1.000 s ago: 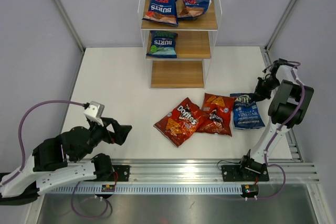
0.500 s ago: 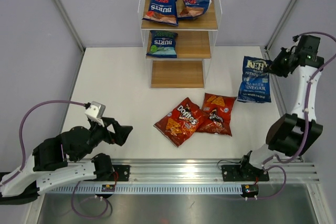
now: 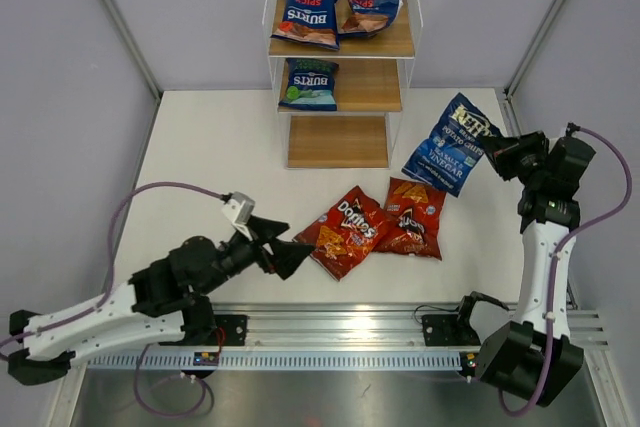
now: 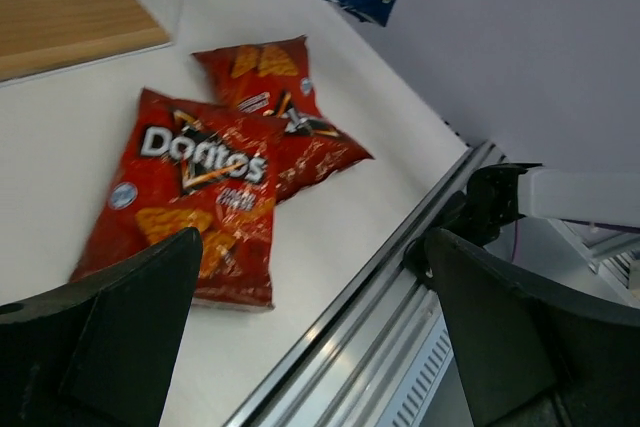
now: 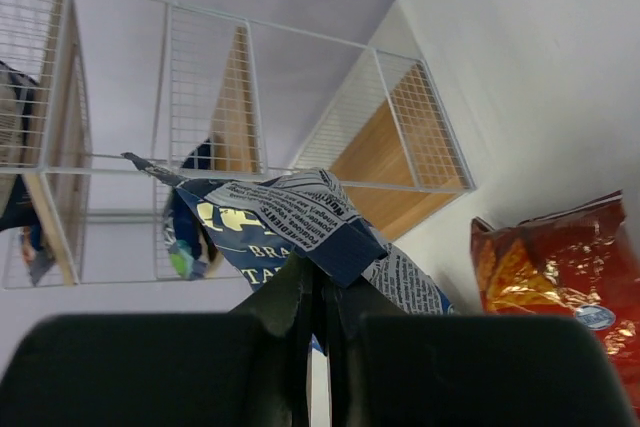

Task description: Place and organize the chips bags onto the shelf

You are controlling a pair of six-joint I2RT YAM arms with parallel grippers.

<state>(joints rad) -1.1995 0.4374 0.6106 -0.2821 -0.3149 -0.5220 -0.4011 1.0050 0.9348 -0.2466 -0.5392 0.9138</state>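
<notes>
The shelf (image 3: 340, 142) stands at the far middle, with two dark blue Burts bags (image 3: 308, 13) on its top board and one (image 3: 310, 84) on the middle board. My right gripper (image 3: 497, 155) is shut on a corner of the larger blue Sea Salt & Vinegar bag (image 3: 450, 144), which hangs in the air right of the shelf (image 5: 385, 162); the pinched bag (image 5: 290, 222) shows between the jaws of the right gripper (image 5: 320, 317). Two red Doritos bags (image 3: 345, 230) (image 3: 412, 215) lie overlapping on the table. My left gripper (image 3: 295, 252) is open just left of them, above the Doritos (image 4: 195, 192).
The shelf's bottom board (image 4: 60, 7) is bare. An aluminium rail (image 3: 400, 327) runs along the table's near edge by the arm bases. White walls and frame posts close in the table on both sides.
My right arm has lifted the blue bag off the table and swung it left toward the shelf. My left arm has reached right, up to the Doritos bags, still open.
</notes>
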